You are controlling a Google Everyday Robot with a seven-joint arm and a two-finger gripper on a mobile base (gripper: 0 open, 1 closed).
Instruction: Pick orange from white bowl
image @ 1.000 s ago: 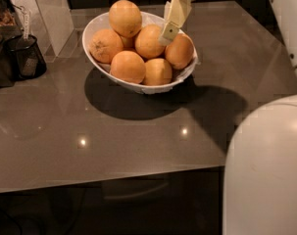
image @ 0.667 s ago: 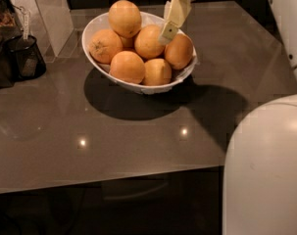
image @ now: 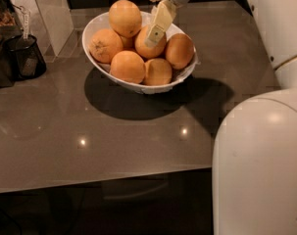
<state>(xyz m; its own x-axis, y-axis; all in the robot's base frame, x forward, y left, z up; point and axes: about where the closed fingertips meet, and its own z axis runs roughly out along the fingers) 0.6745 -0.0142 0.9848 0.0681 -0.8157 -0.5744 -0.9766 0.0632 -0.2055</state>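
The white bowl (image: 96,28) stands at the back middle of the grey table and holds several oranges. The orange (image: 124,17), the largest and smoothest, sits on top of the pile at the bowl's back left. Another orange with a dark stem dimple (image: 105,45) lies at the bowl's left side. My gripper (image: 158,29) reaches down from the top edge of the camera view. It hangs over the middle orange (image: 144,49), just right of the top orange and close above the pile. It holds nothing that I can see.
A black mesh basket (image: 24,58) stands at the left edge of the table. A pale upright panel (image: 47,11) is behind it. My white arm body (image: 258,170) fills the lower right. The table's front edge (image: 99,180) runs across below.
The gripper has shifted left, from the gap between the middle and right oranges to over the middle orange, nearer the top orange. The bowl and oranges have not moved.
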